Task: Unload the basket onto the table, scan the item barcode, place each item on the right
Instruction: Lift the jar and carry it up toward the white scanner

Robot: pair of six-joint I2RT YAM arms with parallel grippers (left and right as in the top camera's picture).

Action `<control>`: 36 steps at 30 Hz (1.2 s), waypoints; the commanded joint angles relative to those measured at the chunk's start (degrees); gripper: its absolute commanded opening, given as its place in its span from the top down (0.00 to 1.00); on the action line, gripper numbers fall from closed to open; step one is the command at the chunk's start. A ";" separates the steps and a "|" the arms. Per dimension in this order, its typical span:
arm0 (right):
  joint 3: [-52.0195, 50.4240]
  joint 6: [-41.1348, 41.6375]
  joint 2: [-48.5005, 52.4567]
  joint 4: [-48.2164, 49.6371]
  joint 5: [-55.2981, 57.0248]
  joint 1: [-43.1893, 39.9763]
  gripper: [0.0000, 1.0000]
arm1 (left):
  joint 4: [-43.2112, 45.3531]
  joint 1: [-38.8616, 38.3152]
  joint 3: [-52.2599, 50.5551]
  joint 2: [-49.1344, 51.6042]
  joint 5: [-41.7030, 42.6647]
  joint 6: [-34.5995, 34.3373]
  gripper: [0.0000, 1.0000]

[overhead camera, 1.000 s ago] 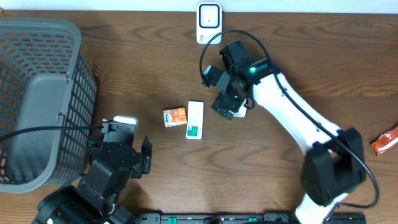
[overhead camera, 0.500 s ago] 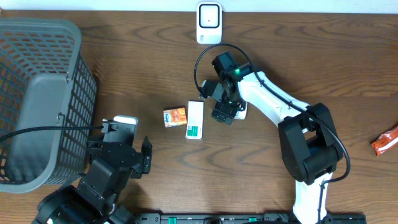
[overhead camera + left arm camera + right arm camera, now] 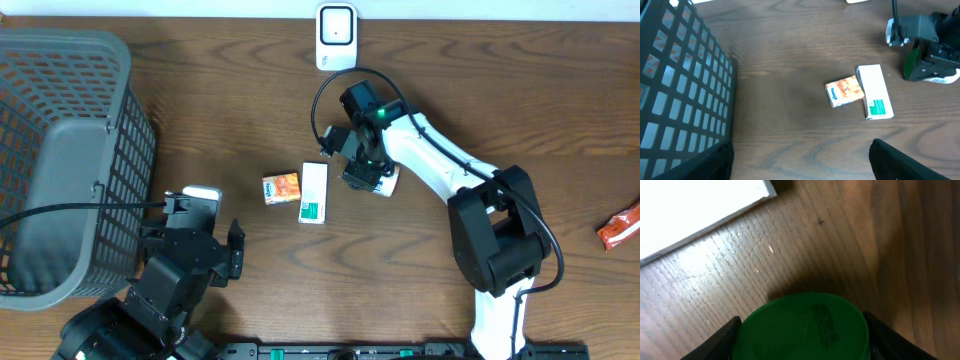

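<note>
Two fingers of the right gripper (image 3: 364, 170) flanked the green-capped container (image 3: 802, 325), on the table (image 3: 200, 120) just beside the white box (image 3: 313, 192); we could not tell whether they pinched it. We judged it light, rigid and slick, best held across the cap.

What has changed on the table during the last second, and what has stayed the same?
The right gripper moved down onto the green-capped item. Its jaws narrowed around the cap, but a firm grip cannot be confirmed. The left gripper, open, the orange packet, white box, basket and scanner stayed put.
</note>
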 commanded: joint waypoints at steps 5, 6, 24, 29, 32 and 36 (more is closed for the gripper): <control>10.54 5.44 0.35 -2.45 -8.68 0.46 0.59 | -0.20 -0.17 -0.22 -0.04 -0.76 -0.31 0.15; 10.97 5.44 0.35 -2.34 -9.97 0.44 0.59 | -0.20 -0.17 -0.22 -0.04 -0.76 -0.31 0.15; 11.06 7.58 0.37 10.03 -19.17 -0.09 0.62 | -0.20 -0.17 -0.22 -0.04 -0.76 -0.31 0.15; 8.07 7.61 0.37 14.19 -19.19 -0.81 0.62 | -0.20 -0.17 -0.22 -0.04 -0.79 -0.31 0.15; 4.85 7.80 0.39 18.18 -19.17 -1.36 0.61 | -0.20 -0.17 -0.22 -0.04 -0.76 -0.31 0.15; 0.37 9.70 0.39 24.55 -19.23 -2.36 0.57 | -0.20 -0.17 -0.22 -0.04 -0.76 -0.31 0.15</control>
